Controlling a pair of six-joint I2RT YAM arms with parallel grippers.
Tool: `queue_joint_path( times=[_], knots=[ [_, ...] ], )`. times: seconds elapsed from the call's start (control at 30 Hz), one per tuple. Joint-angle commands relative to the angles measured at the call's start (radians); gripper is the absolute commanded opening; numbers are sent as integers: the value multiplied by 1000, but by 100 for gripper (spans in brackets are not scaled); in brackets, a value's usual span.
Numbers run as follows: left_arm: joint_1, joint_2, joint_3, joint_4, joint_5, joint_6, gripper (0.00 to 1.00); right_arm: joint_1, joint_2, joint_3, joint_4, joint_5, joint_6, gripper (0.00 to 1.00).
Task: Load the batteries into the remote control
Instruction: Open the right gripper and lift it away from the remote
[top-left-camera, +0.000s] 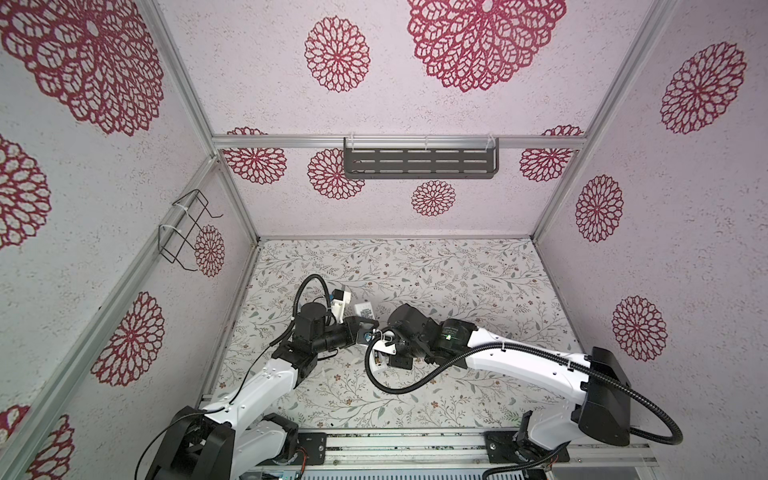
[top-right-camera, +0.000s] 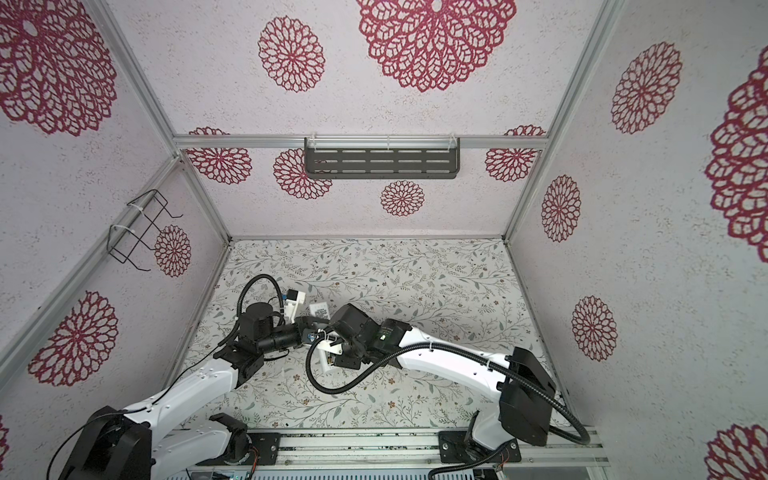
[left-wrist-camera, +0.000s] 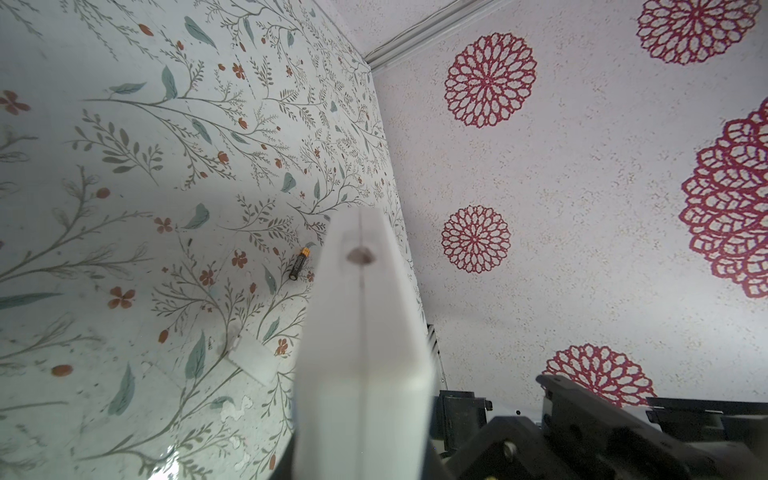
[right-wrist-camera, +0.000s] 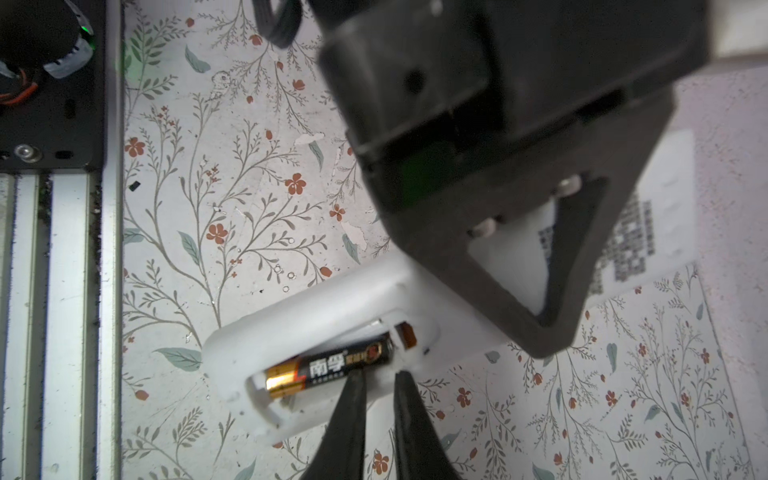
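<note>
Left gripper (top-left-camera: 364, 331) is clamped tight on the remote control (right-wrist-camera: 332, 307), back side up, battery bay (right-wrist-camera: 399, 320) open. 1 battery (right-wrist-camera: 332, 365) already lies in the bay. Right gripper (right-wrist-camera: 380, 376) has its jaws just a crack apart with nothing between them, 1 tip touching that battery. The other battery (left-wrist-camera: 300, 264) lies loose on the surface (left-wrist-camera: 124, 208), well apart from the remote, and a small whitish cover piece (left-wrist-camera: 253, 365) lies there too.

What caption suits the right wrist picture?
Right gripper, tips slightly parted, at a battery lying in the remote control, compartment open.
</note>
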Motion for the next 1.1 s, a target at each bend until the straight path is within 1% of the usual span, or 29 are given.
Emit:
queue_joint_path(
  times=[0.0,0.07,0.17,0.27,0.33,0.37,0.47,0.57,0.67,0.83,1.07],
  knots=[
    [-5,-25,-17,59,-7,-17,0,-10,-35,38,-46,47,147,21],
    [-4,-24,-26,83,-16,-28,0,-14,-43,44,-67,55,196,22],
    [-4,-26,-29,95,-22,-37,0,-37,-64,60,-94,45,286,27],
    [-1,-32,-36,96,-49,-47,0,-89,-89,75,-93,-52,420,34],
    [0,-35,-41,98,-65,-54,0,-138,-100,58,-49,-166,533,41],
    [2,-36,-44,99,-75,-57,0,-151,-100,47,-28,-207,574,43],
    [1,-41,-59,120,-107,-74,0,-160,-81,26,11,-273,655,47],
    [2,-44,-75,145,-136,-91,0,-158,-58,16,34,-315,698,51],
    [3,-42,-84,166,-147,-104,0,-155,-48,10,47,-323,715,54],
    [8,-29,-87,190,-151,-115,0,-145,-33,11,33,-328,712,59],
    [17,-17,-88,222,-130,-132,0,-139,5,-8,25,-320,700,60]
  ],
)
